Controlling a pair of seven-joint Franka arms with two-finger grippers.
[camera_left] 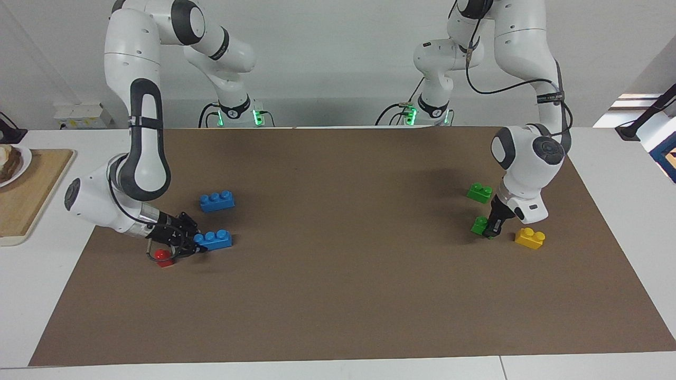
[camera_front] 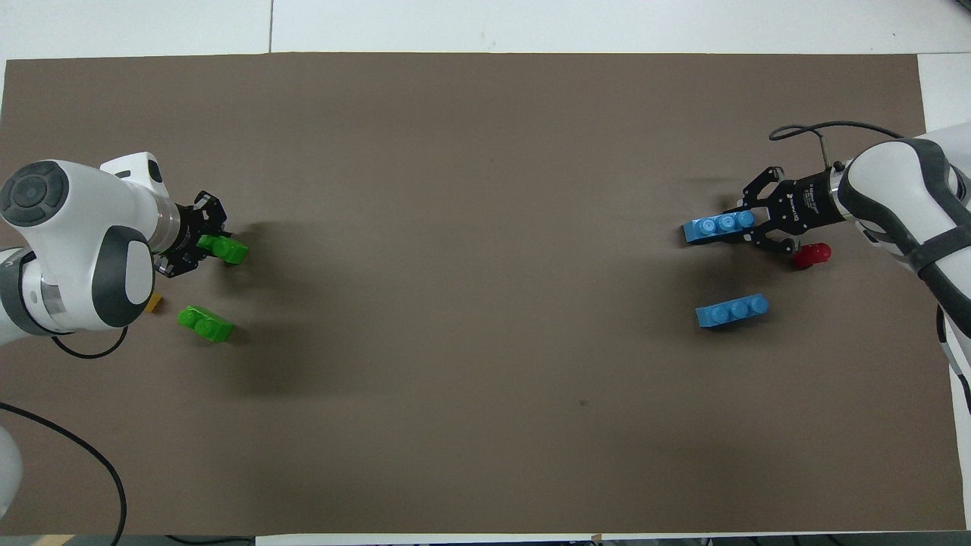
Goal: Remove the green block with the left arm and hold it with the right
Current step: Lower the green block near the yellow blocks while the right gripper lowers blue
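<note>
A green block (camera_left: 479, 225) lies on the brown mat at the left arm's end, also in the overhead view (camera_front: 226, 249). My left gripper (camera_left: 494, 228) (camera_front: 203, 244) points down at it with its jaws closed on the end of the block, which rests on the mat. A second green block (camera_left: 479, 192) (camera_front: 205, 324) lies nearer to the robots. My right gripper (camera_left: 193, 245) (camera_front: 747, 226) is low at the right arm's end, shut on the end of a blue three-stud brick (camera_left: 215, 239) (camera_front: 713, 226).
A yellow brick (camera_left: 529, 237) lies beside the left gripper. A red block (camera_left: 164, 257) (camera_front: 812, 255) lies by the right gripper. A second blue brick (camera_left: 217, 201) (camera_front: 732, 311) lies nearer to the robots. A wooden board (camera_left: 26, 195) sits off the mat.
</note>
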